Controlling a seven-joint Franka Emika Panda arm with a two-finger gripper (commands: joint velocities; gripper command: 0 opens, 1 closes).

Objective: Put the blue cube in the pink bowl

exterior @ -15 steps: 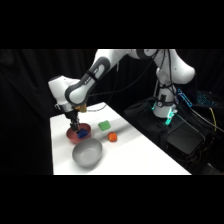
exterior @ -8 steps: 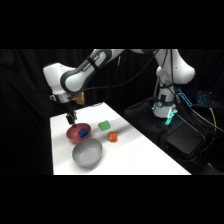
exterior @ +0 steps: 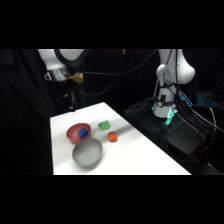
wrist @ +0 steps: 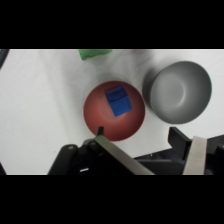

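One blue cube (wrist: 119,101) in one pink bowl (wrist: 100,124) — gripper (wrist: 145,142) open, empty — one grey bowl (wrist: 177,92) beside.

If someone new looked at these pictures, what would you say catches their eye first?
Most likely the blue cube lying inside the pink bowl near the table's far left corner. Next, the larger grey bowl sits empty just in front of it. The gripper hangs well above the table, holding nothing.
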